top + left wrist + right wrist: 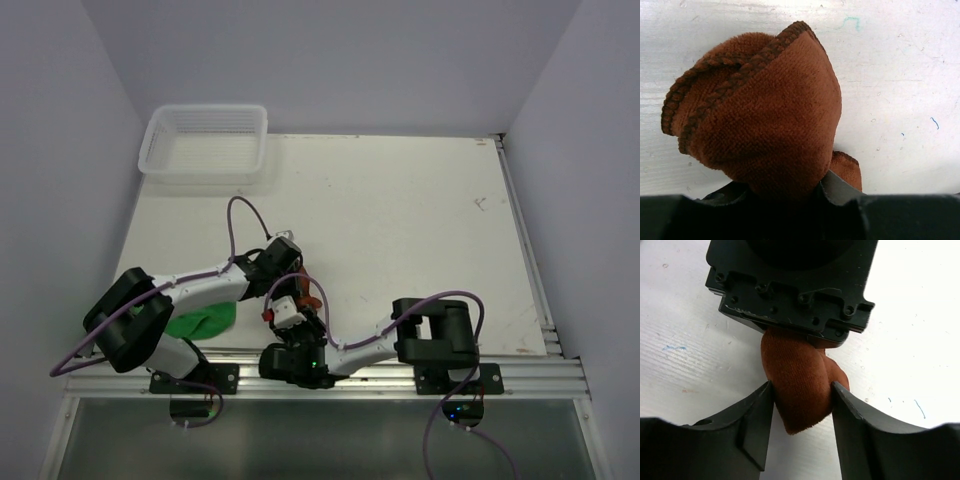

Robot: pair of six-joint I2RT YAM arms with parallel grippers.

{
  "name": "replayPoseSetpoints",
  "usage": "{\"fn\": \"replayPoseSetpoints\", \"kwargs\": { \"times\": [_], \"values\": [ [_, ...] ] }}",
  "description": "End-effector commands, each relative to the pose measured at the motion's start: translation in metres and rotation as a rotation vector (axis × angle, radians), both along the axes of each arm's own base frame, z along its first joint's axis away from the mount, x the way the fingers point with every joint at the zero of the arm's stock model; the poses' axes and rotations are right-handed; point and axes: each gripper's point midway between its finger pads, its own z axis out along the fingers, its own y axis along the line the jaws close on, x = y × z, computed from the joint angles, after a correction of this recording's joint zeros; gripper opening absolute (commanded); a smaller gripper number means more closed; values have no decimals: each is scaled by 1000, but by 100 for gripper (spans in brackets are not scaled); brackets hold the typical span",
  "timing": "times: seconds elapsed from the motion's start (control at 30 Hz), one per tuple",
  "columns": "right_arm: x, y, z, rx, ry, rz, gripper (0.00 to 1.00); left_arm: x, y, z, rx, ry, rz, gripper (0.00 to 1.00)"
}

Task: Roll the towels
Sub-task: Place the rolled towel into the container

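Observation:
The rust-brown towel (765,115) is bunched into a thick roll just above the table. My left gripper (785,192) is shut on its near end, and the cloth fills the gap between the jaws. In the right wrist view the roll's other end (800,385) hangs down from under the left gripper's black body (790,285). My right gripper (801,390) stands open around that end, a finger resting lightly against each side. The bright green towel (205,322) lies crumpled near the left arm's base, partly hidden under that arm.
A white mesh basket (205,140) stands at the table's far left corner. The white table (400,230) stretches back and to the right of the grippers. Both arms crowd the near edge, by the aluminium rail (520,370).

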Motion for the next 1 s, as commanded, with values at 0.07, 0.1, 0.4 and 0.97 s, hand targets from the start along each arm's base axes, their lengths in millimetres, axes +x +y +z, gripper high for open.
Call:
{"fn": "replayPoseSetpoints", "kwargs": {
  "times": [0.07,0.1,0.4,0.97],
  "values": [
    [0,-9,35,116,-39,-34,57,4,30,-10,146,-34,15,23],
    [0,-12,42,133,-36,-31,58,5,33,-9,166,-40,13,23],
    [-14,-40,68,270,77,56,65,28,50,8,231,-96,20,22],
    [-13,-83,67,309,115,-18,66,100,93,76,285,-260,111,23]
  ]
}}
